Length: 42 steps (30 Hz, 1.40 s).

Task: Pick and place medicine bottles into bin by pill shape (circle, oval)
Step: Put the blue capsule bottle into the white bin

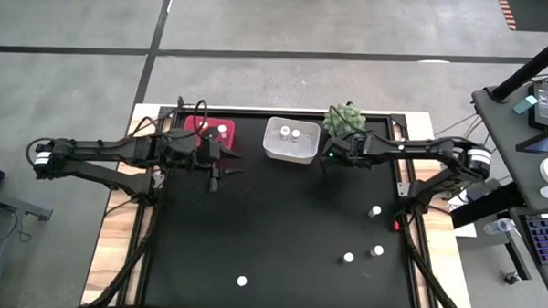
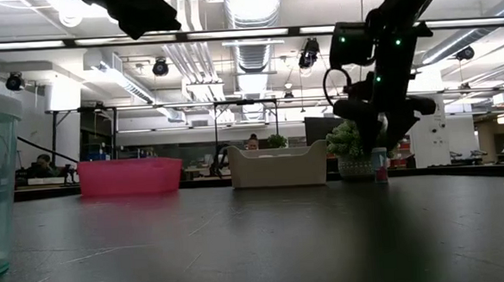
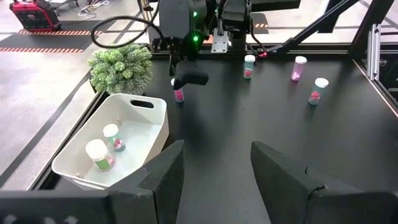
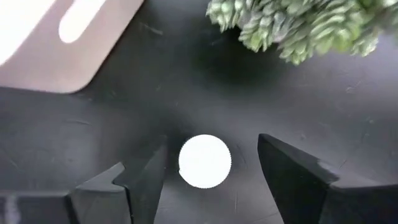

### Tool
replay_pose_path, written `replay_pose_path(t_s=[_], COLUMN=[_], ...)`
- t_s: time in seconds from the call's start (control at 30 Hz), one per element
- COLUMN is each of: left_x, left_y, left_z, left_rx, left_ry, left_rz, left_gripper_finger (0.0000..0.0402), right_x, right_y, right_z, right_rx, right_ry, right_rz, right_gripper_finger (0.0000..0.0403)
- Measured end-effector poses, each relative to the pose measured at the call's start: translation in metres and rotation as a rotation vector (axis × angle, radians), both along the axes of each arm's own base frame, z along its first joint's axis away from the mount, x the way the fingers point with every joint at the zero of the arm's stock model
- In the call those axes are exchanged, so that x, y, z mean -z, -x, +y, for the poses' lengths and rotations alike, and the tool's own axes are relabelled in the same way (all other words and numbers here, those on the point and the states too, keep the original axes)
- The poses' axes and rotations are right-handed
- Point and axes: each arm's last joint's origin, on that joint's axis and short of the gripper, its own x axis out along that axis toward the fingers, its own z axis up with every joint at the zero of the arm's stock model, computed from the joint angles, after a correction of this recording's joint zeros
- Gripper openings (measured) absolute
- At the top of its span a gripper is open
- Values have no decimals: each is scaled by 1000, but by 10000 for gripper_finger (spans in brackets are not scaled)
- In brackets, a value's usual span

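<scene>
In the high view, the right hand (image 1: 330, 157) is hanging at upper centre-right of the frame, just right of the white bin (image 1: 290, 140) and just below the green plant (image 1: 346, 118), while the left hand (image 1: 217, 165) is waiting left of centre beside the red bin (image 1: 208, 132); four loose medicine bottles are standing on the black worktop (image 1: 281, 227), three toward the lower right and one at the lower middle, one of them (image 1: 374, 211) nearest the right arm. In the low view, the right hand (image 2: 379, 156) is showing right of centre, with a small bottle (image 2: 379, 164) standing upright on the worktop directly under it, in front of the plant. In the left wrist view, the left hand's own fingers (image 3: 165, 177) are standing apart and holding nothing, and two bottles are standing inside the white bin at lower left. In the right wrist view, the bottle's white cap (image 4: 204, 161) is sitting low in the frame between the two dark fingers (image 4: 292, 174), which are standing wide with a clear gap on each side, so nothing is gripped. To do this step well, I judge the hand should be centring on the cap, staying clear of the plant, and closing squarely so the upright bottle is not tipping.
</scene>
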Motion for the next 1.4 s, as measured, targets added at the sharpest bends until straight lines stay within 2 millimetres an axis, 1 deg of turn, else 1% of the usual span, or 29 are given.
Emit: replay_pose_path(t_s=[0.17, 0.3, 0.73, 0.83, 0.93, 1.03, 1.1, 1.27, 1.4], left_x=[0, 0, 2, 13, 27, 40, 43, 50, 48], left_y=[0, 0, -3, -4, -5, -3, -2, 4, 8], left_z=[0, 0, 0, 0, 0, 0, 0, 0, 0], left_rx=[0, 0, 1, 1, 1, 1, 1, 17, 26], left_ry=[-1, -1, -3, -4, -5, -7, -9, -54, -90], left_rz=[0, -1, 0, 7, -22, -35, -54, -55, -69], left_gripper_finger=[169, 169, 169, 169, 169, 169, 169, 169, 169], right_x=[9, 11, 10, 10, 8, 0, -8, -41, -70], right_y=[-4, -4, -4, -4, -3, 0, 2, 5, 1], right_z=[0, 0, 0, 0, 0, 1, 3, 5, 7], right_rx=[-10, -12, -15, -23, -31, -48, -62, -102, -120], right_ry=[-32, -34, -31, -30, -27, -27, -36, -1, 40], right_rz=[25, 32, 26, 30, 28, 8, -1, -66, -167], right_gripper_finger=[226, 209, 120, 108, 109, 117, 119, 113, 112])
